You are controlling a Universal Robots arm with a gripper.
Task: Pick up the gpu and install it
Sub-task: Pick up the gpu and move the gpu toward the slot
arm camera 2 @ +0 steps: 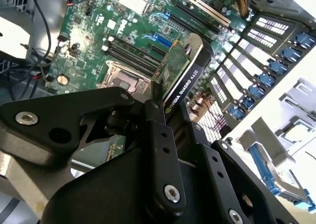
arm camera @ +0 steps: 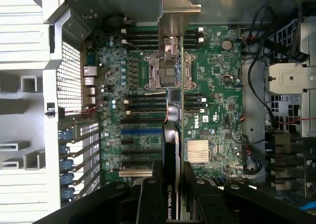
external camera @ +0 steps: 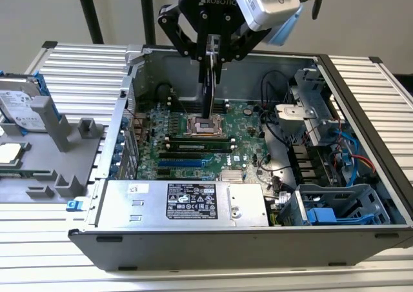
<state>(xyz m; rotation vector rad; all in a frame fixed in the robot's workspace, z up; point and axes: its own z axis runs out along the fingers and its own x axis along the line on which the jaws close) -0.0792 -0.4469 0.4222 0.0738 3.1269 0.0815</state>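
Gripper (arm camera 2: 168,110) up close: matte black linkage plates studded with bolt heads, two slim fingers pressed flat against the gpu (arm camera 2: 181,70), one on each face, clamping it firmly around its middle. Carries the card edge-on: thin rectangular slab, green circuit board on one side, glossy black shroud with white lettering on the other, bent silver bracket (arm camera: 180,6) at one end. Hangs in the exterior view straight down from the arm, inside the open computer case (external camera: 245,247), above the board and in no slot. Just beyond the card, large green motherboard (arm camera: 217,85), dense with small components, with a square metal-framed socket (external camera: 205,126) under the card's lower end and long dark memory slots (arm camera: 143,105) in parallel rows. Finned silver heatsink (arm camera: 197,151) farther along the board. To one side, perforated grey rear wall and a row of blue plastic slot latches (arm camera 2: 266,80). Toward the front of the case, boxy silver power supply (external camera: 187,202) bearing a black label. Loose black cables (external camera: 274,121) and a grey drive cage (external camera: 313,105) on the exterior view's right. Outside the case, on the exterior view's left, grey moulded fixture (external camera: 64,150) and a silver hard drive (external camera: 19,105) in a blue frame, all on a ribbed aluminium table (external camera: 84,79).
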